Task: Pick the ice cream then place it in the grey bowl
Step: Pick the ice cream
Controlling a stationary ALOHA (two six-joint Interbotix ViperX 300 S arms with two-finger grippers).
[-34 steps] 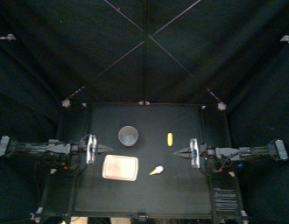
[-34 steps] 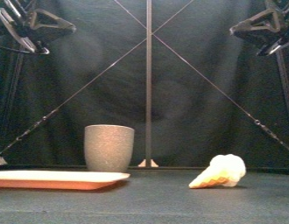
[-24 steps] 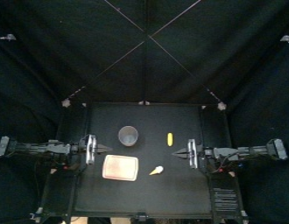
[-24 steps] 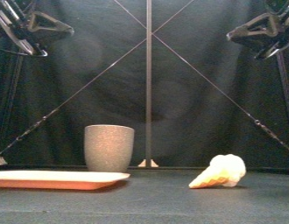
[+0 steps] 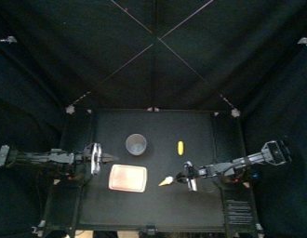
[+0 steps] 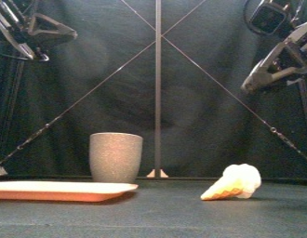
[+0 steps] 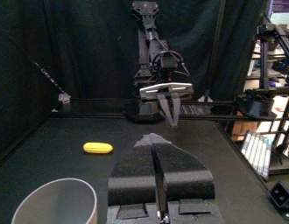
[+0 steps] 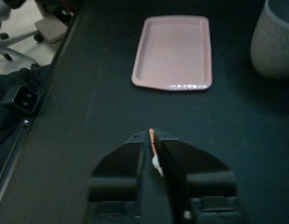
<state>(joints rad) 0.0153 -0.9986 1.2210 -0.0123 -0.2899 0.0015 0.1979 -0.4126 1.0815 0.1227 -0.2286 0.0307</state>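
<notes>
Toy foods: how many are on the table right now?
2. The ice cream lies just right of the tray, toward the front; a yellow toy lies further back, right of the cup. Nothing seems hidden.

The ice cream (image 6: 233, 183), a pale swirl on a tan cone, is lying on its side on the table (image 5: 106, 125), right of the middle, its tip pointing left. The grey bowl (image 6: 116, 157), a tall speckled cup, is standing upright farther back and left, well apart from it.
</notes>
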